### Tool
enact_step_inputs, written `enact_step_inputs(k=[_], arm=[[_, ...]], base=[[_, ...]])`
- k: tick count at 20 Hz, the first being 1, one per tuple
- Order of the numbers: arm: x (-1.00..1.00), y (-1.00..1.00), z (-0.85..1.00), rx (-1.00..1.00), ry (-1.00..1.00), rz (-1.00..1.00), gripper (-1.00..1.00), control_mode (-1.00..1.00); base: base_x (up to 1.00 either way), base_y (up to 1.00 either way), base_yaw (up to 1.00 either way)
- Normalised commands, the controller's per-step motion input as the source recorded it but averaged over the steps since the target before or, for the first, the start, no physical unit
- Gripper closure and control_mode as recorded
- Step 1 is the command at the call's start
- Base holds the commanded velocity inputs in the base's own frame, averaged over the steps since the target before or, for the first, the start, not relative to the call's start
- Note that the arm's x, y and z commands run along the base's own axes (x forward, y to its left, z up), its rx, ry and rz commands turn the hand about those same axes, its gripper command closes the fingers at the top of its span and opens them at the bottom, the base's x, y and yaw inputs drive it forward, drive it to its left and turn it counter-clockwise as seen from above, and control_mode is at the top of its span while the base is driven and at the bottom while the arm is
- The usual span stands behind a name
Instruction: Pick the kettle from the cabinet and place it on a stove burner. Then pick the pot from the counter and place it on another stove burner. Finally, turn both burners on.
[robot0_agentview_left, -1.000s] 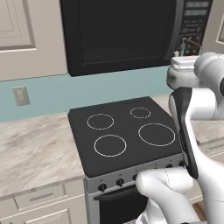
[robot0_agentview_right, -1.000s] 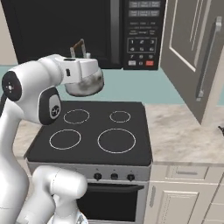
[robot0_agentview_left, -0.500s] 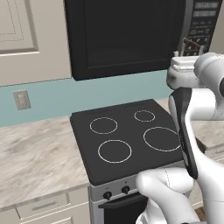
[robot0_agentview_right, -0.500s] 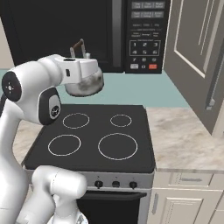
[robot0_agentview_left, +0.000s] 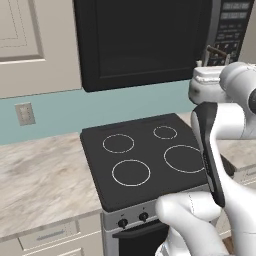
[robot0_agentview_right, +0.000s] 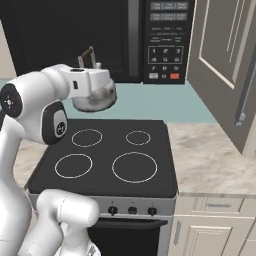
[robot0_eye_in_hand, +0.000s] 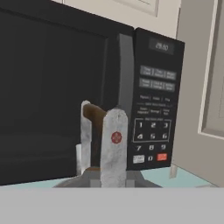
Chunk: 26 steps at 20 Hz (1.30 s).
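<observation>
You see a shiny silver kettle (robot0_agentview_right: 94, 97) with a dark handle; the stove (robot0_agentview_right: 107, 152) is flat black with thin white rings; the surface (robot0_agentview_left: 40, 172) is beige and grey swirly stone; the microwave (robot0_eye_in_hand: 78, 94) is black; the wall (robot0_agentview_left: 60, 107) is pale blue.

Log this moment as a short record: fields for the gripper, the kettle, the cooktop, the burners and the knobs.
gripper: gripper shut on the kettle's handle, raised above the stove
kettle: kettle hangs in the air in front of the microwave, over the front middle part of the cooktop, touching nothing below
cooktop: black glass cooktop, nothing standing on it
burners: four white rings, all bare
knobs: row of knobs on the stove front
</observation>
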Motion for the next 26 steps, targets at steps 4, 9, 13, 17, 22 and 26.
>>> enact_step_inputs(k=[4,9,13,17,22,26], arm=[[-0.01,0.35,-0.19,0.01,0.0,0.0,1.0,-1.0],[0.0,0.35,-0.16,0.02,0.0,0.0,1.0,-1.0],[0.07,0.29,-0.13,0.03,0.0,0.0,1.0,-1.0],[0.12,0.31,-0.14,0.01,0.0,0.0,1.0,-1.0],[0.11,0.33,-0.16,0.0,-0.01,0.0,1.0,-1.0],[0.04,0.34,-0.22,0.0,0.0,0.0,1.0,-1.0]], base=[[0.0,0.0,0.0],[0.0,0.0,0.0],[0.0,0.0,0.0],[0.0,0.0,0.0],[0.0,0.0,0.0],[0.0,0.0,0.0]])
